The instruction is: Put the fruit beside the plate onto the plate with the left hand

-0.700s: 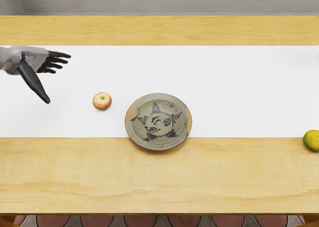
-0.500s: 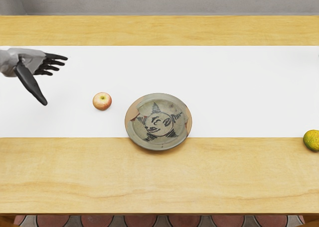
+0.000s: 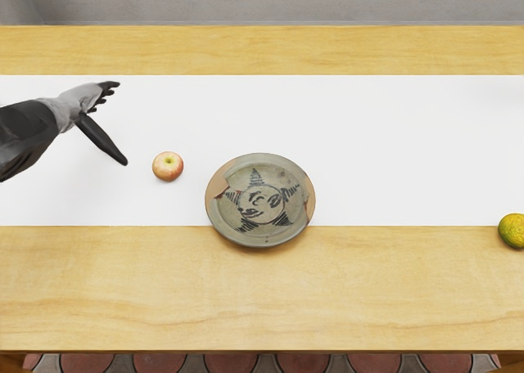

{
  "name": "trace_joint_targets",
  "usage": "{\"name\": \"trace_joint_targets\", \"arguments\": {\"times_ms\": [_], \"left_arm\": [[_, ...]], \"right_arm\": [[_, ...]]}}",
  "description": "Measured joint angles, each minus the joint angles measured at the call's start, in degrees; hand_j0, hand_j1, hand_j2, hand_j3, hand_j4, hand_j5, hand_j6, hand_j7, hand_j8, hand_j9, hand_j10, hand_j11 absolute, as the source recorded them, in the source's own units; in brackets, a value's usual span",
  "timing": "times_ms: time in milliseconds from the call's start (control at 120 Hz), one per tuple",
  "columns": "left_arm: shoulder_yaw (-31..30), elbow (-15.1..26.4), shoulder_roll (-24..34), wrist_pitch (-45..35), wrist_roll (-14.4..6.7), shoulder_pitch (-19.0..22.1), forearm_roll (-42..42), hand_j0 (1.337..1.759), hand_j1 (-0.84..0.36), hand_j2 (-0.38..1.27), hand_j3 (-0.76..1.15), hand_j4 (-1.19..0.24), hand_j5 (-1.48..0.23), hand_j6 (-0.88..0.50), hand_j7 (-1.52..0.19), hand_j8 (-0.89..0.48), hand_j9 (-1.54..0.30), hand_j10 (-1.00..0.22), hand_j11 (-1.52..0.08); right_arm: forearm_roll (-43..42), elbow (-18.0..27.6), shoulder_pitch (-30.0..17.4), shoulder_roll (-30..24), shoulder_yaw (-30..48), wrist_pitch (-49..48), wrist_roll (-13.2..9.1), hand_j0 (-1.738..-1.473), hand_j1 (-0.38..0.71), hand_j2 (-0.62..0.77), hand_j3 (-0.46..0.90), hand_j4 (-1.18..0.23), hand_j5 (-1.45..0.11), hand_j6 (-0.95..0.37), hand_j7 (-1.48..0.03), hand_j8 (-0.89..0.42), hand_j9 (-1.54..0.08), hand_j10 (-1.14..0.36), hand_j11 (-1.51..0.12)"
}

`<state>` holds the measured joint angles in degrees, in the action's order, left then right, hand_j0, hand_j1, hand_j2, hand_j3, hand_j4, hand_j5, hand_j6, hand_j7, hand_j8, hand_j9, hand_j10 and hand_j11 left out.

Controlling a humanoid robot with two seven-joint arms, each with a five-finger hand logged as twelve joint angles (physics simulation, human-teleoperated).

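The left hand (image 3: 87, 103) has moved right, nearer the apple (image 3: 167, 166), fingers apart, thumb extended, holding nothing. The apple is unmoved: round, red-yellow, on the white runner (image 3: 368, 128), just left of the plate (image 3: 214, 217). The plate is round, glazed grey-green, with a painted face. The table (image 3: 262, 291) is grained wood.

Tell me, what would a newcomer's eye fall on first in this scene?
The grey plate painted with a dark sun face, at the table's middle, catches the eye first. A small apple lies just left of it, and the open left robot hand hovers farther left.
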<state>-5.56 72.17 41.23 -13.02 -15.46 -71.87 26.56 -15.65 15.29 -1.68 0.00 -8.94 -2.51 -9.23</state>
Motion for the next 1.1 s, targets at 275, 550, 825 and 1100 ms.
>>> {"name": "trace_joint_targets", "arguments": {"times_ms": [275, 550, 825, 1100], "left_arm": [[-11.15, 5.00, -8.66, -8.46, -0.09, -4.45, -0.35, 1.658, 0.32, 0.01, 0.00, -0.03, -0.04, -0.03, -0.04, -0.03, -0.03, -0.03, -0.03], [-18.48, 5.67, -11.02, -12.76, -0.17, -6.36, -0.90, 1.658, 0.10, 0.04, 0.00, -0.21, -0.27, -0.21, -0.27, -0.21, -0.27, -0.21, -0.27], [-19.42, 5.63, -12.61, -19.53, -0.19, -6.44, -0.03, 1.658, 0.00, 0.06, 0.00, -0.30, -0.38, -0.30, -0.38, -0.30, -0.38, -0.30, -0.38], [-19.80, 5.56, -15.06, -20.24, -0.19, -6.07, -0.02, 1.658, -0.03, 0.07, 0.00, -0.32, -0.41, -0.32, -0.41, -0.32, -0.41, -0.32, -0.41]], "right_arm": [[0.00, 0.00, 0.01, 0.00, -0.01, 0.00, 0.00, -1.658, -0.32, 0.00, 0.00, -0.02, -0.03, -0.02, -0.03, -0.02, -0.03, -0.02, -0.03], [0.00, 0.00, 0.00, 0.00, -0.02, 0.01, 0.00, -1.658, -0.32, 0.00, 0.00, -0.02, -0.03, -0.02, -0.03, -0.02, -0.03, -0.02, -0.03], [0.00, 0.00, -0.01, 0.00, -0.02, 0.00, 0.00, -1.658, -0.32, 0.00, 0.00, -0.02, -0.03, -0.02, -0.03, -0.02, -0.03, -0.02, -0.03], [0.00, 0.00, 0.00, 0.00, -0.01, 0.02, 0.00, -1.658, -0.32, 0.00, 0.00, -0.02, -0.03, -0.02, -0.03, -0.02, -0.03, -0.02, -0.03]]}}
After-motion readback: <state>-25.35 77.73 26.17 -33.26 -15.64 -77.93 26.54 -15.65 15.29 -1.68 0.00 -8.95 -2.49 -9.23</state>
